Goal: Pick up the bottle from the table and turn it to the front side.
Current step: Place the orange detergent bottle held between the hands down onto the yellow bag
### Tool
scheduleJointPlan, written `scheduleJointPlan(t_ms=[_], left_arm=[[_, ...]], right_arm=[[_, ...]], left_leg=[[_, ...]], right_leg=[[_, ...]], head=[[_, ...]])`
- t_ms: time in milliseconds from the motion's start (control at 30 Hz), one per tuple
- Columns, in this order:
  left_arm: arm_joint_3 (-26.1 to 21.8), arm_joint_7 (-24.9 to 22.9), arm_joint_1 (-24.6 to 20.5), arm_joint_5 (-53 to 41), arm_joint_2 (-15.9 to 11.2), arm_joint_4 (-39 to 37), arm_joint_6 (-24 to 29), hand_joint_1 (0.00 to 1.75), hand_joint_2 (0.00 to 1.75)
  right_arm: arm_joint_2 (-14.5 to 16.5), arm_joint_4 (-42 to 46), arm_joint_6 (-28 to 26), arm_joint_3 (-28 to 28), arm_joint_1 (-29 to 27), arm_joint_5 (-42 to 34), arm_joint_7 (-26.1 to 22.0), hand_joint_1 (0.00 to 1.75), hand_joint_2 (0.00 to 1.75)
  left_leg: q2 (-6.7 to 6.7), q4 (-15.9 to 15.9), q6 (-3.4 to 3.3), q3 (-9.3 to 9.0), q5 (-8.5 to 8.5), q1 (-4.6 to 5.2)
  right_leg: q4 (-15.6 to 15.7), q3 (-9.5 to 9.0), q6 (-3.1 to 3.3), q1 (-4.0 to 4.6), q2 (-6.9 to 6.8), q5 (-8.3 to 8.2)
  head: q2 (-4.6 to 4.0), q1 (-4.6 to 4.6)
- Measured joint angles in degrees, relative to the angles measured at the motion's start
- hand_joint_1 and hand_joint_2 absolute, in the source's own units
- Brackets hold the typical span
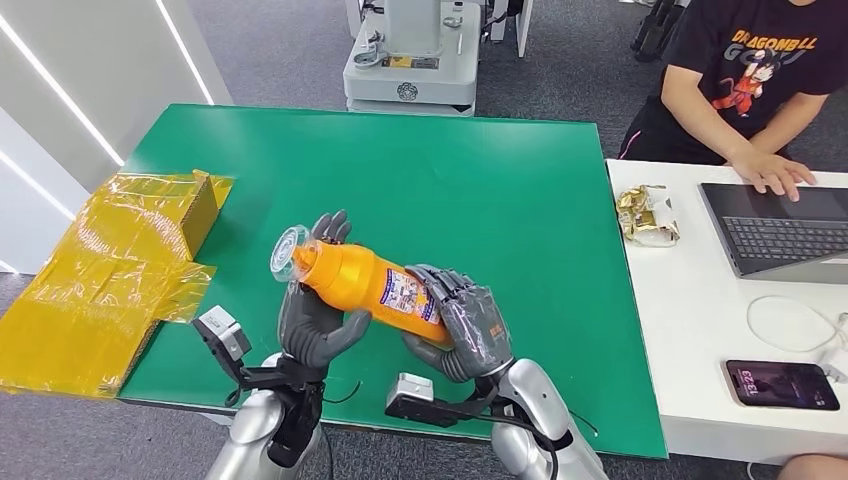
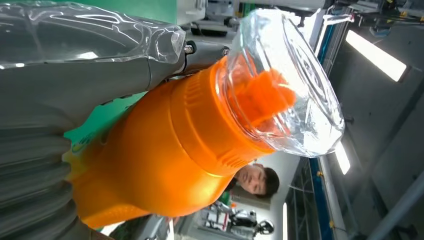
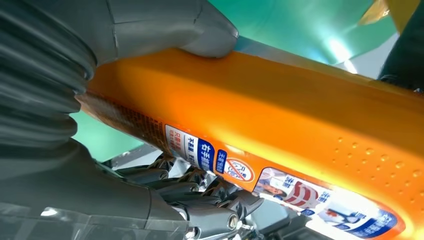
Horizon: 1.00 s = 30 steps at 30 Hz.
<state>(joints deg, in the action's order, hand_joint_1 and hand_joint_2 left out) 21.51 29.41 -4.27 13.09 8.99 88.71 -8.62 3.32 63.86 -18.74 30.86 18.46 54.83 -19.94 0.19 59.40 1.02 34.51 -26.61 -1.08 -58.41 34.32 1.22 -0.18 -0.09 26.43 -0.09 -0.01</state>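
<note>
An orange bottle (image 1: 375,284) with a clear cap (image 1: 285,253) and a printed label lies tilted in the air above the green table (image 1: 480,190), near its front edge. My open left hand (image 1: 315,318) supports the bottle's neck end from below, fingers held up behind it. My right hand (image 1: 462,322) grips the base end, fingers curled over the label. In the left wrist view the bottle (image 2: 170,155) and its clear cap (image 2: 290,85) sit close against the hand. The right wrist view has the bottle's labelled side (image 3: 280,130) with the thumb (image 3: 170,27) pressed on it.
A yellow plastic-wrapped cardboard box (image 1: 115,275) lies on the table's left edge. To the right stands a white table (image 1: 690,330) with a laptop (image 1: 785,228), a phone (image 1: 782,384), a cable and a snack wrapper (image 1: 648,214); a person sits there, hand on the laptop. A machine base stands beyond the table.
</note>
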Motion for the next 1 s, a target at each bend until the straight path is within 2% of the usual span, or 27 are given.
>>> scheduleJointPlan(t_ms=[367, 600, 633, 733, 767, 1000], left_arm=[[1.21, 1.76, -2.44, -1.89, -0.14, -4.37, 7.56, 0.00, 1.75], [2.77, 3.50, -3.45, -0.20, -0.38, -7.67, 10.01, 0.00, 1.75], [3.02, 3.79, -3.67, 0.22, -0.50, -8.09, 10.32, 0.23, 1.75], [3.94, 4.84, -4.39, 1.94, -0.95, -9.27, 11.50, 1.53, 1.75], [4.30, 5.18, -4.56, 2.49, -1.08, -9.59, 11.89, 1.73, 1.75], [5.79, 5.98, -4.48, 3.86, -1.32, -10.24, 12.96, 1.75, 1.75]], right_arm=[[0.00, -0.18, 3.34, 0.09, -0.48, -1.40, -1.66, 1.75, 1.75], [-0.02, -0.85, 4.03, 0.16, -0.46, -2.60, -2.25, 1.75, 1.75], [-0.02, -0.97, 4.09, 0.17, -0.45, -2.69, -2.25, 1.75, 1.75], [-0.08, -1.29, 4.17, 0.21, -0.40, -2.93, -2.20, 1.75, 1.75], [-0.11, -1.39, 4.16, 0.23, -0.36, -2.99, -2.11, 1.75, 1.75], [-0.45, -1.67, 3.87, 0.28, -0.25, -2.57, -1.17, 1.75, 1.75]], left_leg=[[-0.01, 0.00, 0.00, 0.01, 0.00, 0.00], [0.00, 0.00, 0.00, 0.01, 0.00, 0.00], [0.00, 0.00, 0.00, 0.01, 0.00, 0.00], [0.00, 0.00, 0.00, 0.01, 0.00, 0.00], [0.00, 0.00, 0.00, 0.01, 0.00, 0.00], [0.00, 0.00, 0.00, 0.01, 0.00, 0.00]], right_leg=[[0.00, -0.01, 0.00, 0.00, 0.00, 0.00], [0.00, 0.00, 0.00, 0.00, 0.00, 0.00], [0.00, 0.00, 0.00, 0.00, 0.00, 0.00], [0.00, 0.00, 0.00, 0.00, 0.00, 0.00], [0.00, 0.00, 0.00, 0.00, 0.00, 0.00], [0.00, 0.00, 0.00, 0.00, 0.01, 0.00]], head=[[0.00, -0.01], [0.00, 0.00], [0.00, 0.00], [0.00, -0.01], [0.00, -0.01], [0.00, 0.01]])
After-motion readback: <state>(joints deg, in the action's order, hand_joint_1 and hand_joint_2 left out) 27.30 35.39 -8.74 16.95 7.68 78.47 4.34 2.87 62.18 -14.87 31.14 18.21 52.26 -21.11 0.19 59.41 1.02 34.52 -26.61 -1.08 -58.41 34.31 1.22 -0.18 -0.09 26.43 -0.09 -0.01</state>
